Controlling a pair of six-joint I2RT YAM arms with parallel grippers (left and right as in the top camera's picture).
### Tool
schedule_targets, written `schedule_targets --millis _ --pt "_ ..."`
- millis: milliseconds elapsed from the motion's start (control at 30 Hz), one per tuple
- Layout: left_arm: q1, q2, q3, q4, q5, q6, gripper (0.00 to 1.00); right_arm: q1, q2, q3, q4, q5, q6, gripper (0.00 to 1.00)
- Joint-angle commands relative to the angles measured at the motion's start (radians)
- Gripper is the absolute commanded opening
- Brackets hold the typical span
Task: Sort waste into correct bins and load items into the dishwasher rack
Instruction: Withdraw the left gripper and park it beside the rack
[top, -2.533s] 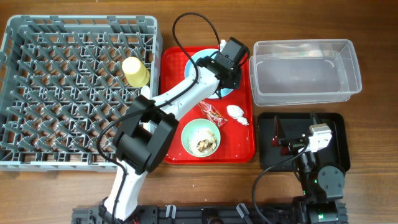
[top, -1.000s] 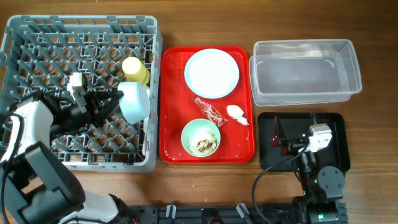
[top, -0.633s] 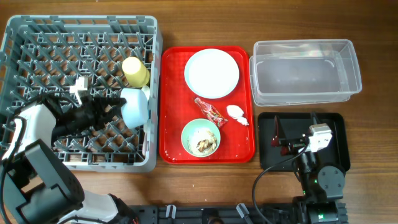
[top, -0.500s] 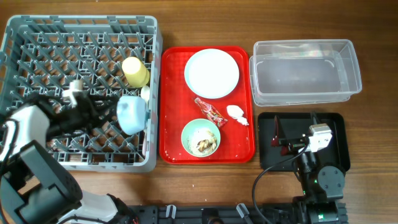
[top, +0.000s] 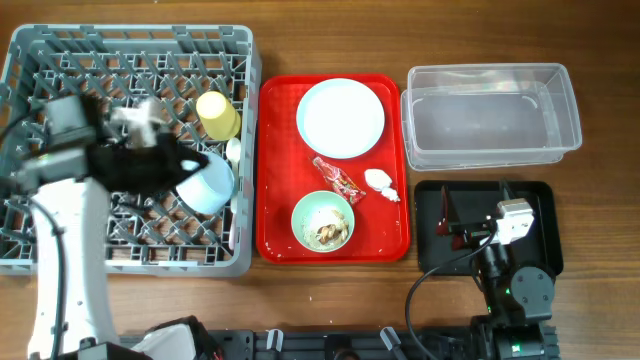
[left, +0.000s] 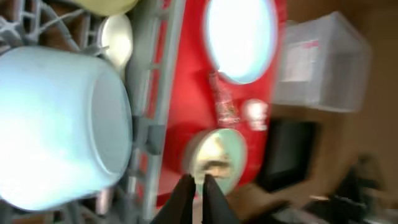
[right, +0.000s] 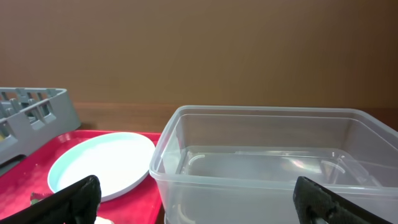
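A clear tub (right: 273, 168) spans centre to 3 o'clock, with a pale blue plate (right: 102, 165) on a red tray (right: 25, 177) at 8 o'clock.

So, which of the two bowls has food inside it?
The pale green bowl on the red tray. It holds rice and brown scraps. The pale blue bowl lies tipped in the dishwasher rack.
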Motion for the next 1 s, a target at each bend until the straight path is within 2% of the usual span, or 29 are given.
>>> schedule_targets --millis 0,100,167,333,400,500,600,633,667,700,733,800,867,967 --pt "-0.150 0.039 -0.027 0.018 -0.323 -0.134 0.08 -0.003 -0.006 -0.001 0.003 -0.009 -0.006 1.00" --pt "-0.235 0.055 -0.029 -0.007 -0.564 -0.268 0.11 -0.003 -0.006 -0.001 0.003 -0.009 -0.006 1.00" --pt "-0.241 0.055 -0.029 -0.035 -0.652 -0.307 0.14 -0.003 -0.006 -0.001 0.003 -0.009 -0.005 1.00" --pt "-0.241 0.055 -0.029 -0.055 -0.662 -0.307 0.15 -0.003 -0.006 -0.001 0.003 -0.009 -0.006 1.00" --pt "-0.241 0.049 -0.008 -0.064 -0.663 -0.307 0.10 -0.003 -0.006 -0.001 0.003 -0.009 -0.006 1.00" --pt "-0.250 0.009 0.114 -0.093 -0.638 -0.349 0.04 -0.003 -0.006 -0.001 0.003 -0.009 -0.005 1.00" --pt "-0.327 -0.054 0.207 -0.002 -0.590 -0.394 0.05 -0.003 -0.006 -0.001 0.003 -0.009 -0.006 1.00" --pt "-0.373 -0.064 0.207 0.053 -0.596 -0.410 0.08 -0.003 -0.006 -0.001 0.003 -0.009 -0.005 1.00" --pt "-0.419 -0.060 0.206 0.089 -0.599 -0.412 0.19 -0.003 -0.006 -0.001 0.003 -0.009 -0.005 1.00" --pt "-0.461 -0.045 0.206 0.132 -0.599 -0.412 0.26 -0.003 -0.006 -0.001 0.003 -0.009 -0.006 1.00" --pt "-0.508 -0.014 0.206 0.179 -0.598 -0.413 0.49 -0.003 -0.006 -0.001 0.003 -0.009 -0.005 1.00" --pt "-0.567 0.055 0.203 0.246 -0.598 -0.412 0.84 -0.003 -0.006 -0.001 0.003 -0.009 -0.005 1.00" --pt "-0.603 0.125 0.203 0.285 -0.598 -0.412 1.00 -0.003 -0.006 -0.001 0.003 -0.009 -0.005 1.00" --pt "-0.641 0.237 0.203 0.297 -0.598 -0.412 1.00 -0.003 -0.006 -0.001 0.003 -0.009 -0.005 1.00"
